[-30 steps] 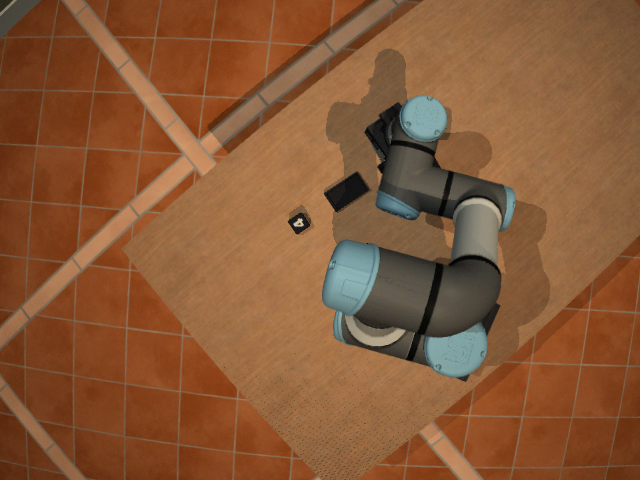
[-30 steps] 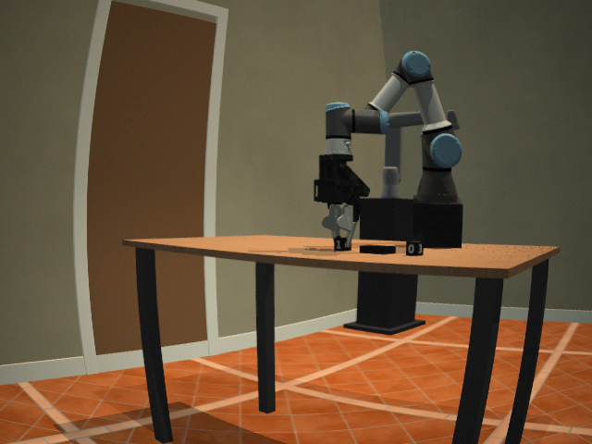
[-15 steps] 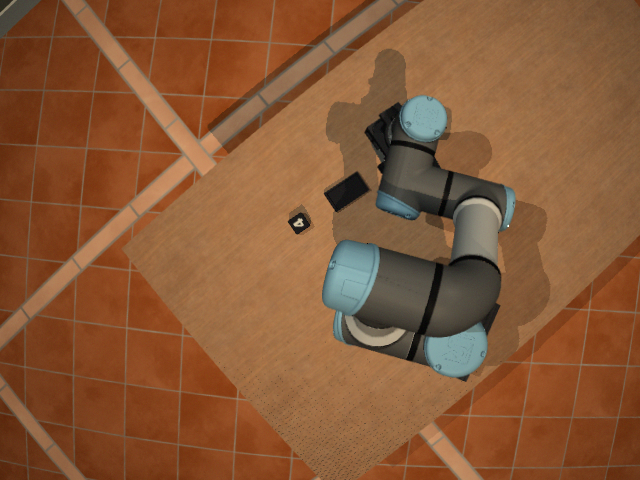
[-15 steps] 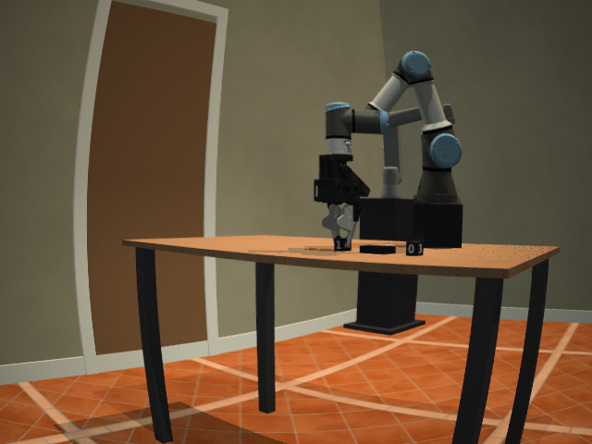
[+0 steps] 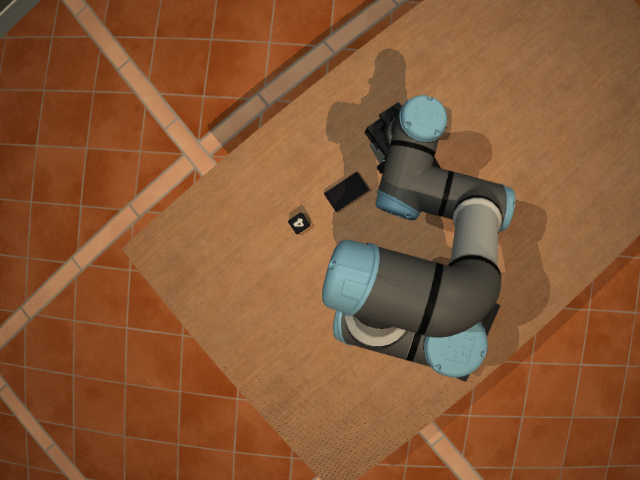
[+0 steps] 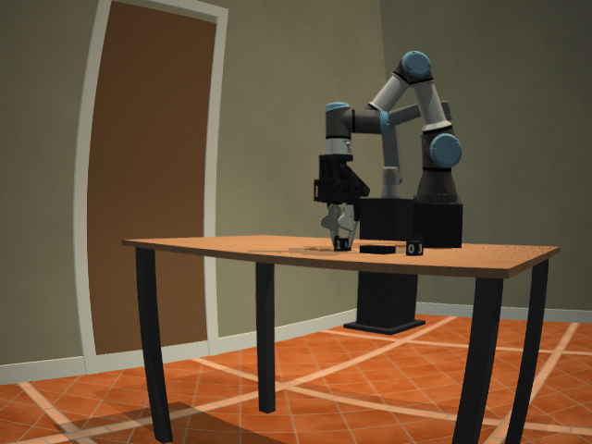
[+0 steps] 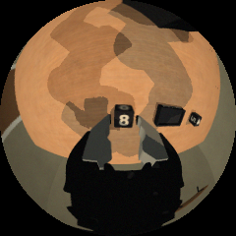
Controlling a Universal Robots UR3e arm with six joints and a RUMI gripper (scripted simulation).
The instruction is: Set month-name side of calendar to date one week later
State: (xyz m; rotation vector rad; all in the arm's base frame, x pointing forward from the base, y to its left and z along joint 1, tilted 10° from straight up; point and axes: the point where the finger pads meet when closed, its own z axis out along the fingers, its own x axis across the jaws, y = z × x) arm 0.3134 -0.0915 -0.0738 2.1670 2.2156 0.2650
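Standing low over the table [image 5: 248, 289] [image 6: 296, 255] [image 7: 34, 98] with fingers [image 6: 346, 220] parted around the cube marked 8 [image 6: 339, 244] [image 7: 124, 117] — not clenched; in the wrist view, with tray [image 5: 346, 191] [image 6: 376, 249] [image 7: 169, 116] and second cube [image 5: 298, 223] [image 6: 413, 248] [image 7: 195, 119] to the right.

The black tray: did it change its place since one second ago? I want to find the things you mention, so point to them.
No, the tray [image 5: 346, 191] [image 6: 376, 249] [image 7: 169, 115] keeps the same place relative to the table's edge.
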